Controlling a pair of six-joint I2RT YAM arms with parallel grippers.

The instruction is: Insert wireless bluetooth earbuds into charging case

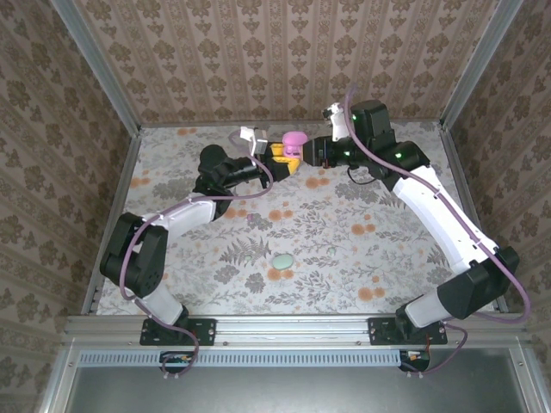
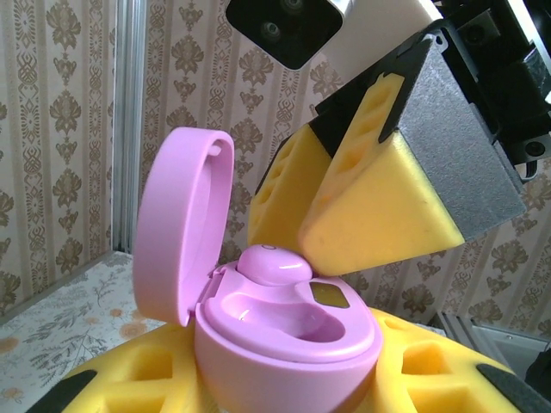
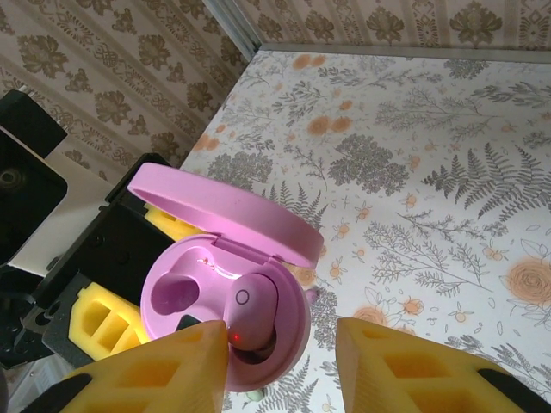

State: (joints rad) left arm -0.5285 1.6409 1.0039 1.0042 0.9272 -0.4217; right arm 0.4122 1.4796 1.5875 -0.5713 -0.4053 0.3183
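Observation:
My left gripper (image 1: 284,157) is shut on the base of the pink charging case (image 2: 284,335), holding it up above the far middle of the table. The case's lid (image 2: 176,224) stands open. One pink earbud (image 3: 254,314) sits in a slot of the case with a small red light showing; the other slot (image 3: 176,294) is empty. My right gripper (image 3: 280,361) hovers open over the case, and its left foam finger (image 3: 164,370) touches the earbud's edge. In the left wrist view the right gripper's yellow fingers (image 2: 387,206) press down beside the earbud (image 2: 274,262).
A mint oval case (image 1: 281,260) lies shut on the flowered table (image 1: 387,275) nearer the arms' bases. A tiny pale object (image 1: 250,218) lies left of centre. Metal rails and patterned walls (image 1: 284,60) enclose the table.

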